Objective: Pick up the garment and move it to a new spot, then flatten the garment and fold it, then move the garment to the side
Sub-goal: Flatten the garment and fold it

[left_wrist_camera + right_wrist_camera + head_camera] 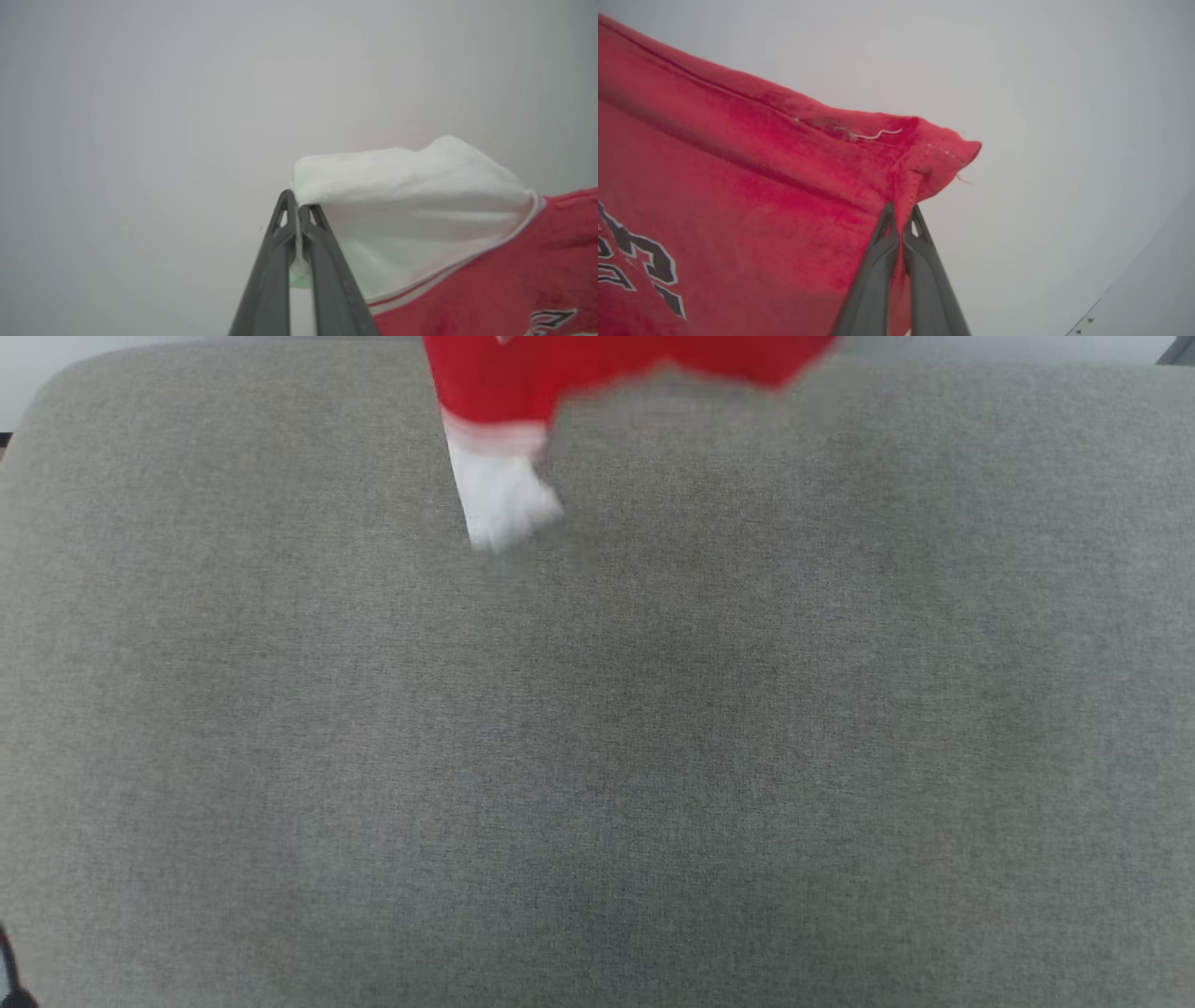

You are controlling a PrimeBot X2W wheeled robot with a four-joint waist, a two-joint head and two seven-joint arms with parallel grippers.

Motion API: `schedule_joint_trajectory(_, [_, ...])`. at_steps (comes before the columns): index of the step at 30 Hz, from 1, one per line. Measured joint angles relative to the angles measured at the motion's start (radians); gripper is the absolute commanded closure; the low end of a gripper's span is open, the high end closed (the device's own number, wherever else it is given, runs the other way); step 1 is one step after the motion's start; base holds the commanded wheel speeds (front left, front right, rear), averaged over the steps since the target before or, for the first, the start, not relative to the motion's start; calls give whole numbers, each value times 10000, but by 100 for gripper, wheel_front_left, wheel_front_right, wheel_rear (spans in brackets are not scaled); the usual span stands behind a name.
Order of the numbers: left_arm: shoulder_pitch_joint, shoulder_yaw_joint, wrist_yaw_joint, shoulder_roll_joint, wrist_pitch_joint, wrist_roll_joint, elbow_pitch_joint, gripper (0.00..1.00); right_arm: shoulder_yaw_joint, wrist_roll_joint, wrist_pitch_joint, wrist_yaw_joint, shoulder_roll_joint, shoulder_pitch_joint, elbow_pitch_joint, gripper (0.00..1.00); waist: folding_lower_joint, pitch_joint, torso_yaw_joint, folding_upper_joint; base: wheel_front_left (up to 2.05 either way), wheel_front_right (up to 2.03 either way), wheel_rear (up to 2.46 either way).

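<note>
The garment (523,383), red with a white sleeve, hangs blurred at the top edge of the head view, its sleeve dangling over the grey cushion. In the left wrist view my left gripper (298,210) is shut on the white sleeve of the garment (411,196), with red cloth and striped trim to the right. In the right wrist view my right gripper (901,215) is shut on a red hemmed corner of the garment (738,186); black white-outlined print shows at the lower left.
A wide grey fabric cushion (597,728) spreads across the head view, its rounded far corners against a pale wall. Pale plain wall lies behind both wrist views.
</note>
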Motion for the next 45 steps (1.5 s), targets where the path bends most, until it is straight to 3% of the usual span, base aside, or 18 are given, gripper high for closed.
schedule_joint_trajectory(3, [-119,-111,-247,-157,-917,196,470,100,8,-589,-715,0,198,-45,537,100,0,-66,54,0,0,0,0])
schedule_joint_trajectory(6, [299,-504,-663,-272,-813,151,917,100,347,-545,-734,0,441,201,1066,100,0,-180,112,0,0,0,0])
schedule_joint_trajectory(11, [1787,-1200,-886,-286,288,-485,1264,100,1181,105,-389,0,428,1332,1496,100,0,-319,291,0,0,0,0])
schedule_joint_trajectory(15, [3124,-1776,-895,-173,1645,-1697,708,100,1722,1028,102,0,251,2375,1415,100,0,-410,462,0,0,0,0])
schedule_joint_trajectory(25, [6117,-2299,-874,989,4623,-4149,-1511,100,2240,2872,591,-2,-725,5208,-303,100,0,-652,730,0,0,0,0])
schedule_joint_trajectory(29, [7362,-2299,-215,1592,5104,-4612,-3020,100,2173,3189,709,0,-1097,6729,-1432,100,0,-712,776,0,0,0,0])
schedule_joint_trajectory(37, [10147,-2424,1806,3091,5762,-5271,-6844,100,1377,3026,1279,-2,-1676,9696,-4096,100,0,-797,734,0,0,0,0])
schedule_joint_trajectory(45, [12334,-2564,3482,4238,6084,-5939,-9246,100,876,2694,2477,-2,-2161,12252,-6798,100,0,-895,533,0,0,0,0])
